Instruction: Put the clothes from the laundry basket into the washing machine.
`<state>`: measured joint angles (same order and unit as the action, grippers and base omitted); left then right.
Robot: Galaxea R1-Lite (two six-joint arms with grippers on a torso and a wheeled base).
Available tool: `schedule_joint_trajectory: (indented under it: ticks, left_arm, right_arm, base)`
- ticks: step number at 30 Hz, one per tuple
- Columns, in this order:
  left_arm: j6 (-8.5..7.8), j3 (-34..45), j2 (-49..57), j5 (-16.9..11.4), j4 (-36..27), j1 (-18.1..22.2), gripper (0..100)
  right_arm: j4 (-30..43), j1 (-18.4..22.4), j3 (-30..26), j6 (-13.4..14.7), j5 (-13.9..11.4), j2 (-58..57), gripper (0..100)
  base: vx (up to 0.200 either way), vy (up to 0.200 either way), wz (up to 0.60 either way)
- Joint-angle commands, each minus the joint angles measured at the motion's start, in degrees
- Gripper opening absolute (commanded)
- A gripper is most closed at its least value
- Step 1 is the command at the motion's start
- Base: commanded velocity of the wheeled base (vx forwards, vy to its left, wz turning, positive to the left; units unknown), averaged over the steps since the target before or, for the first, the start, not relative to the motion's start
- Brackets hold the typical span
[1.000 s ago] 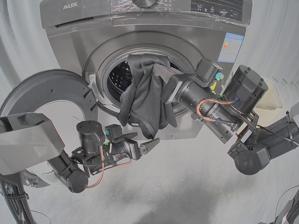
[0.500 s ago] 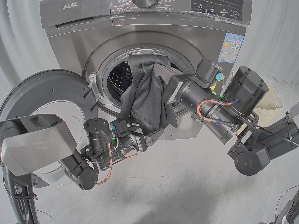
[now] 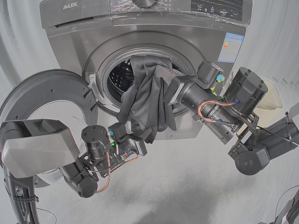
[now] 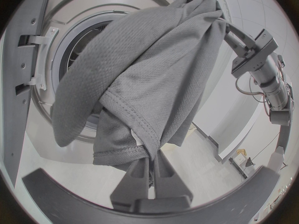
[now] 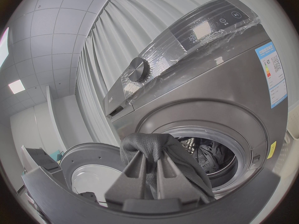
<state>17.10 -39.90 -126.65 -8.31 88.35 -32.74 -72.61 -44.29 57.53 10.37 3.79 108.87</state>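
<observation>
the right arm (image 3: 215, 106) hides most of the laundry basket (image 3: 274, 105); the garment (image 3: 149, 100) partly screens the drum (image 3: 120, 78).

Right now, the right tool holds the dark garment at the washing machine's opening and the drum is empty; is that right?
Not quite: the drum is not empty; the right wrist view shows crumpled dark clothing inside it. The right tool does hold the dark garment at the opening of the washing machine.

floor (image 3: 174, 184): pale grey | standing on it: washing machine (image 3: 93, 47) | laundry basket (image 3: 274, 101), apparently, beside machine
</observation>
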Motion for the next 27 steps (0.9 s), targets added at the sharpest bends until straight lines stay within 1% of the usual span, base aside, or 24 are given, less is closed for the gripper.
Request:
schedule_joint_trajectory:
  ticks: [1, 6, 8, 10, 13, 14, 15, 18, 22, 27]
  left_arm:
    - [-0.14, 8.35, 8.52, 1.37, 0.86, -2.68, 0]
    - [-0.40, 14.59, 17.14, 1.37, 0.86, -6.10, 0]
    - [-0.23, 17.05, 20.56, 1.19, 0.86, -7.42, 0]
    - [0.04, 17.84, 22.41, 1.02, 0.86, -7.86, 0]
    - [-0.14, 17.49, 23.29, 0.93, 0.86, -7.77, 0]
    - [0.04, 17.40, 23.38, 0.93, 0.86, -7.86, 0]
    - [0.04, 17.40, 23.38, 0.93, 0.86, -7.86, 0]
    - [0.04, 16.87, 23.38, 0.93, 0.95, -7.51, 0]
    - [0.21, 15.20, 24.08, 0.93, 0.95, -6.89, 0]
    - [0.65, 13.18, 24.34, 1.11, 0.95, -4.96, 0]
  right_arm:
    - [-0.08, 0.26, -2.42, 0.00, -0.10, 0.11, 0]
    - [-0.52, 0.26, -6.73, -0.09, -0.45, 0.90, 0]
    - [-3.07, 0.17, -8.48, -0.27, -0.72, 2.40, 0]
    - [-5.44, 0.26, -9.19, -0.35, -0.80, 3.80, 0]
    - [-6.67, 0.17, -9.45, -0.71, -0.80, 5.65, 0]
    - [-6.76, -0.01, -9.54, -0.71, -0.80, 5.91, 0]
    - [-6.76, -0.10, -9.54, -0.71, -0.80, 5.91, 100]
    - [-6.67, -0.45, -9.54, -0.71, -0.80, 6.26, 100]
    - [-6.76, 0.17, -9.89, -0.79, -0.72, 7.49, 100]
    - [-6.93, 0.69, -12.26, -1.32, -0.54, 7.41, 100]
  base:
    - [0.000, 0.000, 0.00]
    - [0.000, 0.000, 0.00]
    - [0.000, 0.000, 0.00]
    - [0.000, 0.000, 0.00]
    - [0.000, 0.000, 0.00]
    - [0.000, 0.000, 0.00]
    - [0.000, 0.000, 0.00]
    - [0.000, 0.000, 0.00]
    - [0.000, 0.000, 0.00]
    - [0.000, 0.000, 0.00]
